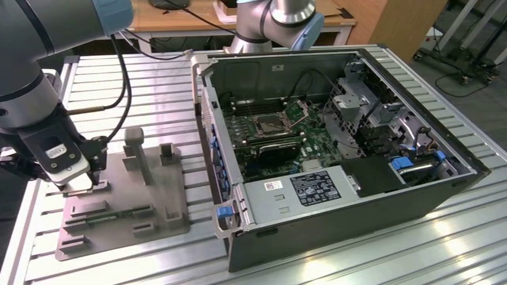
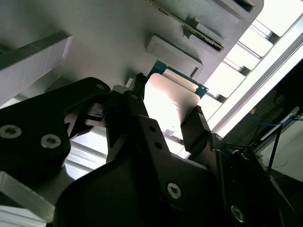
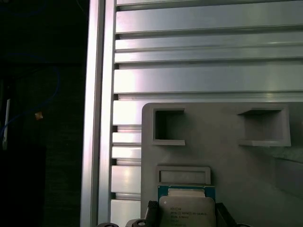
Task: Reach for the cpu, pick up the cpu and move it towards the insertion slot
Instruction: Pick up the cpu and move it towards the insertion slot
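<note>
Pincer [image 2: 168, 100], blk metal, gripping flat sq silvery cpu [image 3: 187, 213]

One high overview, two close wrist cameras.
The exterior view looks down over the tray [image 1: 158, 205] and computer case [image 1: 333, 228]; both wrist views sit close, sharing tray and cpu [image 2: 168, 101] [image 3: 186, 215].

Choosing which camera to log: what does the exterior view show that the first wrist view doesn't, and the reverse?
Exterior view: the open computer case holding the insertion slot, apart from the tray. First wrist view: the cpu close up, near two of the tray's empty pockets. Both: the tray, the ribbed metal table, and the gripper down at the tray.
</note>
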`<action>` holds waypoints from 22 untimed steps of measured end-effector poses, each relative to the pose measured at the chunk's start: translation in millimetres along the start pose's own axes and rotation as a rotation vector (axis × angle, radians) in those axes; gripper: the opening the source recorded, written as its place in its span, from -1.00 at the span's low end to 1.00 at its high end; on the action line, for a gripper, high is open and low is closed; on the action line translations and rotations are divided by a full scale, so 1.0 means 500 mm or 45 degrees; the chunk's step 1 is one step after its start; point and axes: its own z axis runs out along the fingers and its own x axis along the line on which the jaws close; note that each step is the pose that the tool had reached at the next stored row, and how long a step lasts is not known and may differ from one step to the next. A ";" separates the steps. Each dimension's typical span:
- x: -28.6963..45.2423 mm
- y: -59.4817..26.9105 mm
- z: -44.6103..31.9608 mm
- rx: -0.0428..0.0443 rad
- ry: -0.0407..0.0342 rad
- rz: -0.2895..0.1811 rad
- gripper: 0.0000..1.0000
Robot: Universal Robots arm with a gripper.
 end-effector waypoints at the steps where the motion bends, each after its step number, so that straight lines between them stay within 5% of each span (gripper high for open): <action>1: 0.000 0.000 0.000 0.000 0.0000 0.000 0.08; 22: 0.000 0.000 -0.011 0.000 0.0003 0.000 0.08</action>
